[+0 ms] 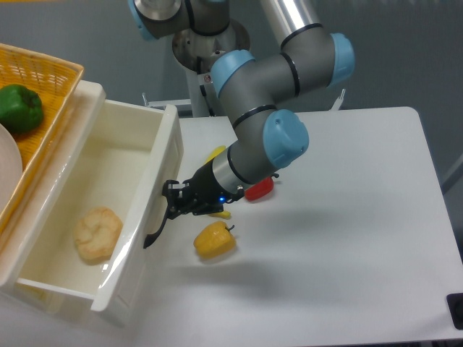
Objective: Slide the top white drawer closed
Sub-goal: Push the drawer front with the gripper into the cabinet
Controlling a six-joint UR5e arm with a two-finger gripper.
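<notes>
The top white drawer (108, 170) stands pulled out at the left, a deep glossy box with a bread roll (98, 235) lying inside. A curved black handle (154, 231) sits on its flat front panel (155, 188). My gripper (172, 199) is pressed against that panel at the handle's upper end, and its black fingers seem closed around the handle. The arm reaches in from the upper right. The lower drawer is hidden beneath.
A yellow pepper (213, 241) lies on the table just right of the handle. A banana (214, 155) and a red item (259, 189) are partly hidden by the arm. At the far left, a yellow wicker basket (43, 69) holds a green pepper (19, 108).
</notes>
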